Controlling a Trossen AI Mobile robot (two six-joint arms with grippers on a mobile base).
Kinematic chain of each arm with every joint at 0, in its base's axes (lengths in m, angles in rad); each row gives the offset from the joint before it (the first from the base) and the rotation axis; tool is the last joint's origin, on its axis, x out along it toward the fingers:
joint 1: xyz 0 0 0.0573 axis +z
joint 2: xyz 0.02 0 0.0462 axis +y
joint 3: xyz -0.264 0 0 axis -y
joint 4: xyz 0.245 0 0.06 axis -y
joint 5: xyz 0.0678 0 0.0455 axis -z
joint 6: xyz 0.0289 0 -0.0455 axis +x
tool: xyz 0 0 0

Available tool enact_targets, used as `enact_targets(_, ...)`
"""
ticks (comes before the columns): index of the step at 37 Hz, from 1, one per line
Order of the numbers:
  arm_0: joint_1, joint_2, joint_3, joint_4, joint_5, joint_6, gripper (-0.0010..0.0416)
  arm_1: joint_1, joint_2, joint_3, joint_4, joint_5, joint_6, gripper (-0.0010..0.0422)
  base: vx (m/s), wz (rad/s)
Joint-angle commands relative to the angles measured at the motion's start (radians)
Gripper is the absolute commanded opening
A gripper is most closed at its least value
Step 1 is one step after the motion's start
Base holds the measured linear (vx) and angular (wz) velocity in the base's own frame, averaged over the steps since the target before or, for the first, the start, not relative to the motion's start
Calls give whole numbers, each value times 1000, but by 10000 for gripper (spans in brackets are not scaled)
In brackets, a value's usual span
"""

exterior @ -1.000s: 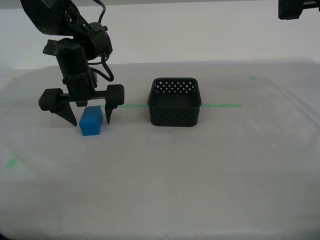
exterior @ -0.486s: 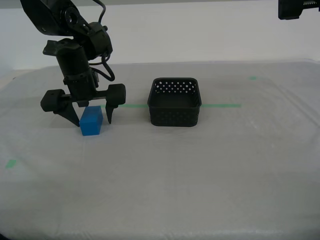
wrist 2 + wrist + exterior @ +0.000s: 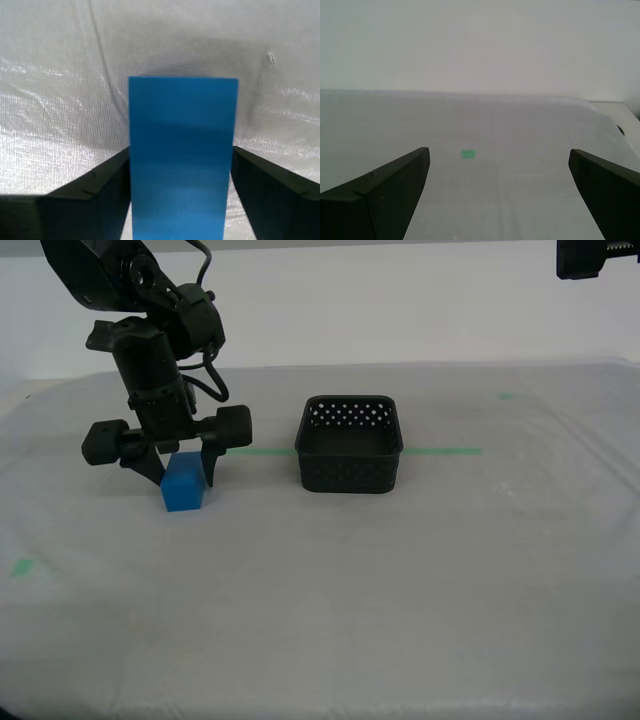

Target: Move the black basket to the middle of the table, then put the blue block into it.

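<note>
The blue block rests on the table toward the exterior view's left. My second gripper points down over it, with a finger against each side. In the second wrist view both fingers touch the sides of the blue block, so my second gripper is shut on it. The black basket stands upright and empty near the table's middle, to the right of the block and apart from it. My first gripper is open and empty, with only bare table in front of it.
A thin green tape line runs behind the basket. Small green marks lie at the front left and back right. A green mark shows ahead of my first gripper. A black arm part hangs at the top right.
My second gripper's fingers have closed in from both sides onto the blue block. The basket and the camera have not moved.
</note>
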Motion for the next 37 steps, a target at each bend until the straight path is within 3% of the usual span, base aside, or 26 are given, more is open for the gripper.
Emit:
enact_targets(1,1,0,1,3,0,0,390,0,0,1,2,3,-16,208,0,0)
enact_targets(7,1,0,1,3,0,0,390,0,0,1,5,2,-42,150,0,0)
enact_targets(12,1,0,1,3,0,0,389,1,0,1,7,2,-101,99,0,0)
enact_targets(22,1,0,1,3,0,0,389,1,0,1,-14,16,-106,-6,0,0)
enact_targets(28,1,0,1,3,0,0,389,0,-1,1,-17,23,-106,-4,0,0)
enact_targets(32,1,0,1,3,0,0,389,0,-2,2,-18,63,-106,-2,0,0)
enact_targets(37,1,0,1,4,0,0,389,-5,-26,2,-42,63,-106,-1,0,0)
